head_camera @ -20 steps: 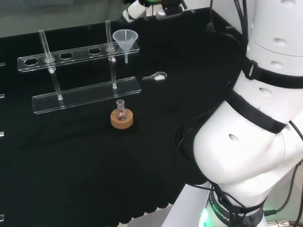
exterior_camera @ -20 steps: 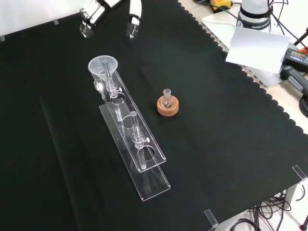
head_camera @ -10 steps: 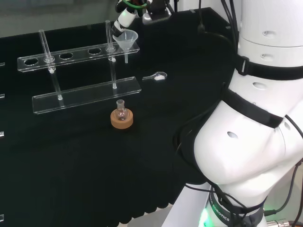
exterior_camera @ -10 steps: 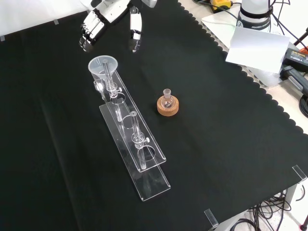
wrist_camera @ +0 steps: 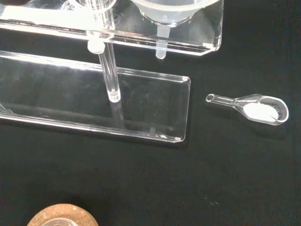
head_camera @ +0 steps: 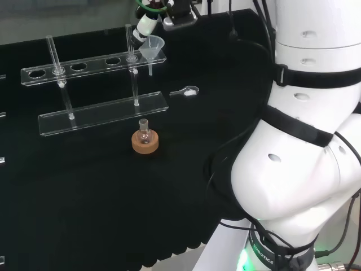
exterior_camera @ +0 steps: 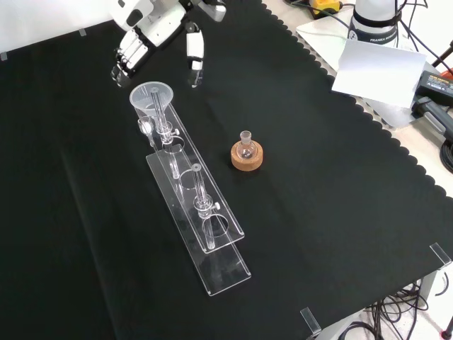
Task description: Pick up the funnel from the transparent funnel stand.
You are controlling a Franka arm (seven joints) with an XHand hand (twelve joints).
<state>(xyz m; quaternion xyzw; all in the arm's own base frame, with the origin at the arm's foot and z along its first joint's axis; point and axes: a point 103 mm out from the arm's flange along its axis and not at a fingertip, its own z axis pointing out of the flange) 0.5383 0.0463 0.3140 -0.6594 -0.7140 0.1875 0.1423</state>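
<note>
Robot hand hovering with fingers spread and empty, just above the clear funnel sitting in the transparent stand on the table

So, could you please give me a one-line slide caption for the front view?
Open hand poised just beyond the funnel seated in the transparent funnel stand.

Bulky white arm links, black bands, black cables

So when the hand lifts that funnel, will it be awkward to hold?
Probably light: the funnel looks thin, clear plastic. Its smooth cone could slip between the fingers. Its stem hangs through the stand, so it should lift straight up or it may catch.
</note>
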